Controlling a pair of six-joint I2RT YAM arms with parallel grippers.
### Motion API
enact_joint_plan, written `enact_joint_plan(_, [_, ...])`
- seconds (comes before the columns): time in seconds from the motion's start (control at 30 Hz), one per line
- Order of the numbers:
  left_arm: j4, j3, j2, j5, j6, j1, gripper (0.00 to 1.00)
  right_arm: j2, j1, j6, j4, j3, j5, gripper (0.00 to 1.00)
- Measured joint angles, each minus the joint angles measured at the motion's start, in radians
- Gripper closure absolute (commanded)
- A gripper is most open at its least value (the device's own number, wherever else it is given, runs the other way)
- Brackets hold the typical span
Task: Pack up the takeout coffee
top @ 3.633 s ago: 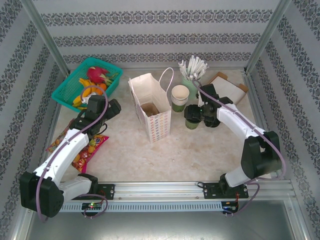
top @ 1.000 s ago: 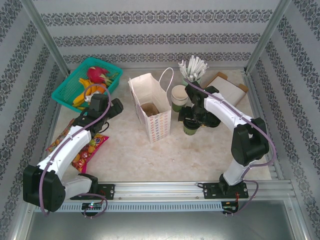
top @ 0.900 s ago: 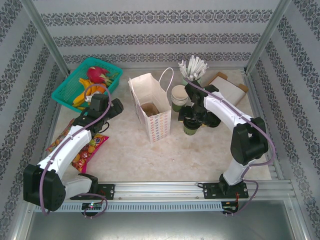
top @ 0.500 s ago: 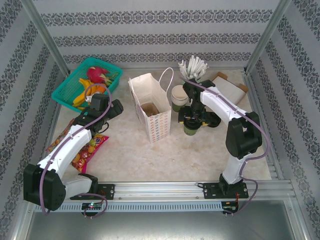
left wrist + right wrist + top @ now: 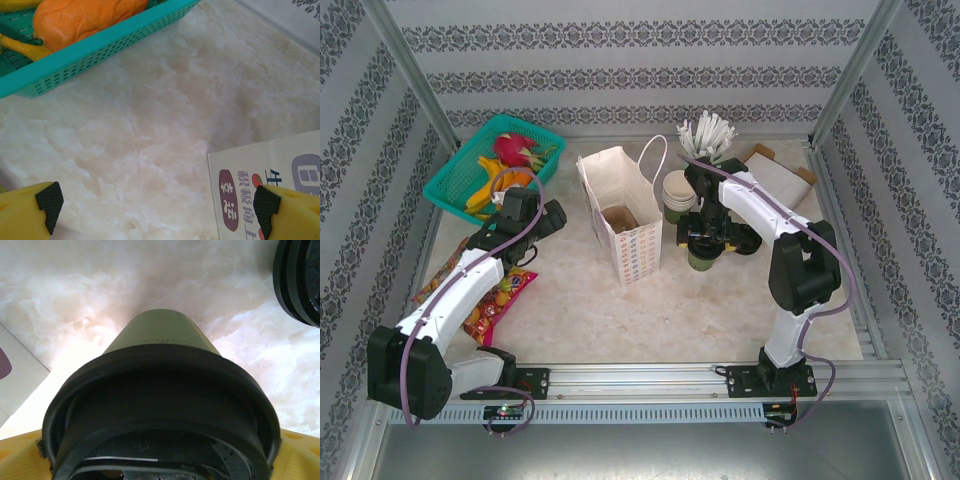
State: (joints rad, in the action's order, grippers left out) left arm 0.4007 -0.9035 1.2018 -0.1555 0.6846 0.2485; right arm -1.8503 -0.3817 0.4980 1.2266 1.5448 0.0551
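The takeout coffee [image 5: 700,257] is a small dark green cup with a black lid [image 5: 160,390], standing upright on the table to the right of the white paper bag [image 5: 625,215]. My right gripper [image 5: 706,243] hangs over it, open. Its yellow fingers [image 5: 20,455] stand on either side of the lid, with the cup body [image 5: 160,337] below. The bag stands open-topped, and a corner of it shows in the right wrist view [image 5: 15,380]. My left gripper [image 5: 552,215] is open over bare table [image 5: 157,200], left of the bag [image 5: 270,185], holding nothing.
A teal basket [image 5: 450,185] of fruit sits at the back left [image 5: 100,55]. Lidless cups [image 5: 680,190] are stacked behind the coffee, black lids [image 5: 300,280] lie to its right, and white sticks [image 5: 708,135] stand at the back. Snack packets [image 5: 490,305] lie under my left arm.
My right arm has swung in from the right and brought its gripper over the coffee, its elbow folding closer. The left arm has barely moved.
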Motion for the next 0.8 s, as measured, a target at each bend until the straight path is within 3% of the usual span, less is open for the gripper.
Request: enact_joint_plan(0.8, [0.006,0.000,0.008,-0.003,-0.004,0.000,0.00,-0.024,0.013,-0.005,0.001,0.015,-0.003,0.02])
